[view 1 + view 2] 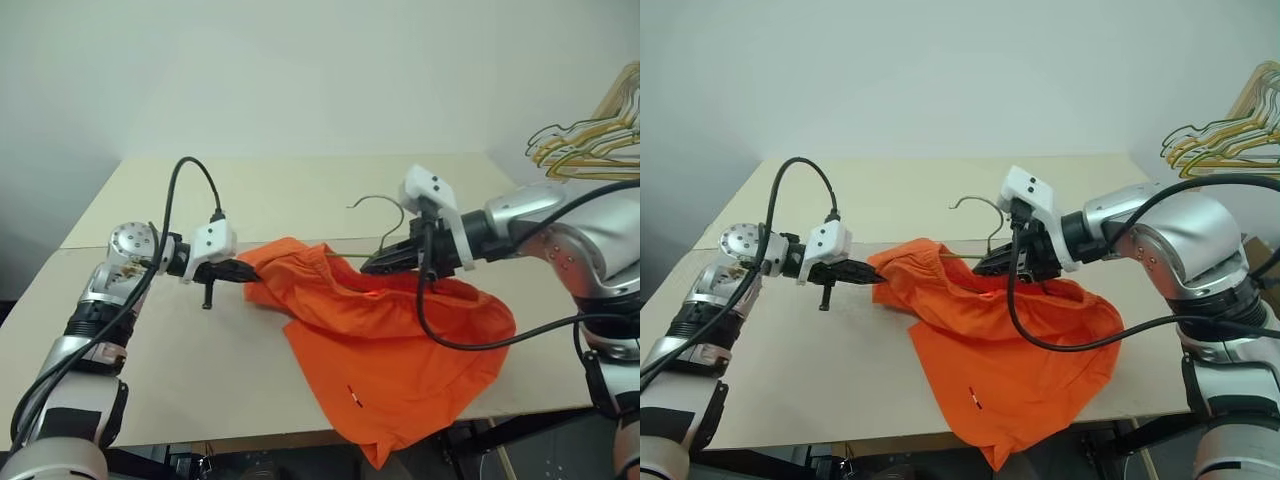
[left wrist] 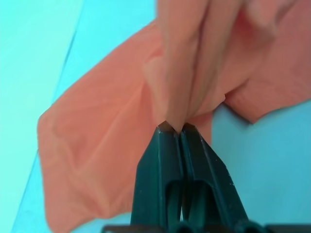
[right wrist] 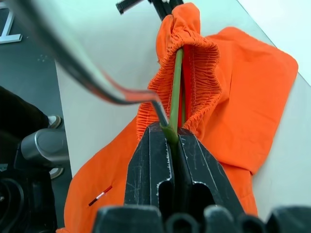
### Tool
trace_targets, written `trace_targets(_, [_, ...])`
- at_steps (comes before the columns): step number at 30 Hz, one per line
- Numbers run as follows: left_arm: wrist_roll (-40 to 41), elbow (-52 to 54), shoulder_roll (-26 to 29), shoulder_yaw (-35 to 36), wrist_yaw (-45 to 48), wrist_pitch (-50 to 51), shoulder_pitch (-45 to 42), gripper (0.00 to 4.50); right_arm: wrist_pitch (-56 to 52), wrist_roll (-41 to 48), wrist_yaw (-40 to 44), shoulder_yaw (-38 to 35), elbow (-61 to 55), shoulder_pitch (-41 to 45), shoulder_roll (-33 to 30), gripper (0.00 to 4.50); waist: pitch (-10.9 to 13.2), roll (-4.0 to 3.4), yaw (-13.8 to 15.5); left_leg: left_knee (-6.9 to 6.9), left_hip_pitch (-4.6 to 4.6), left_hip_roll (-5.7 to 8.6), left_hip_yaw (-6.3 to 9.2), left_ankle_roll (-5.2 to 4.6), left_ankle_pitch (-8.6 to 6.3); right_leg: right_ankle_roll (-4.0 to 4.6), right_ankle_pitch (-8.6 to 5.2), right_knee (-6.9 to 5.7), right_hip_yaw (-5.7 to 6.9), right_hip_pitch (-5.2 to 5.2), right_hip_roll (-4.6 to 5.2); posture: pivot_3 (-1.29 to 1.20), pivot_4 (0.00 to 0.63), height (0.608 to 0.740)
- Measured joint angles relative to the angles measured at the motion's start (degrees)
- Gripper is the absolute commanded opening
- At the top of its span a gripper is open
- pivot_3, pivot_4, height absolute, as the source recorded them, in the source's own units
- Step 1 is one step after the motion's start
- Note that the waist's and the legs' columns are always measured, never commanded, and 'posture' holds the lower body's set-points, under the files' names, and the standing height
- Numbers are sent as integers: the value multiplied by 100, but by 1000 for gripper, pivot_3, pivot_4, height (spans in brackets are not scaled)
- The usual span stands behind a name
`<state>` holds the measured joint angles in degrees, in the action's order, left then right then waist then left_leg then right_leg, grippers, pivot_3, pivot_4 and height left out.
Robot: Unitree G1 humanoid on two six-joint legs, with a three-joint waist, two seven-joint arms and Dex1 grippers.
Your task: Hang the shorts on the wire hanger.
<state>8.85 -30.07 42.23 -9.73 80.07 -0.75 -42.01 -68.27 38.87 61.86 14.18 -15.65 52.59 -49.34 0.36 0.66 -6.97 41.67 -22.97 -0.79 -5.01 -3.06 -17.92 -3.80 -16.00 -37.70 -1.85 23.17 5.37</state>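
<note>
The bright orange shorts (image 1: pixel 380 350) lie crumpled on the table, one leg drooping over the front edge. My left gripper (image 1: pixel 243 270) is shut on a fold of fabric at their left end; the left wrist view has the cloth pinched between the fingertips (image 2: pixel 167 133). My right gripper (image 1: pixel 372 266) is shut on the thin olive-green wire hanger (image 3: pixel 175 82), whose arm runs into the gathered waistband (image 3: pixel 194 68). The hanger's hook (image 1: pixel 398 208) rises above the shorts beside my right gripper. The rest of the hanger is hidden inside the fabric.
The beige table (image 1: pixel 200 360) stretches wide to the left and back. A bunch of yellow and green hangers (image 1: pixel 590 135) hangs at the far right. My right arm's black cable (image 1: pixel 450 340) loops over the shorts.
</note>
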Motion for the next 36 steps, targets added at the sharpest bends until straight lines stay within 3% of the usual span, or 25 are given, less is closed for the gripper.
trace_targets(24, [34,416,245,427,-401,437,435,53,300,-44,284,-147,-240,-429,-459,0,0,-1,88,-1,2,0,-1,0,0,0,0,0,0,-1,2,-102,0,740])
trace_targets(27, [105,695,155,421,-301,570,447,623,298,-60,242,-136,-219,-386,-352,0,0,-1,119,-1,0,1,-2,0,0,0,0,0,0,0,2,-107,0,740])
trace_targets(36, [708,1313,626,416,944,740,474,3441,264,-139,218,-95,-99,-216,-276,0,0,-1,121,-1,2,0,-6,0,0,0,0,3,-1,-2,0,-102,0,740])
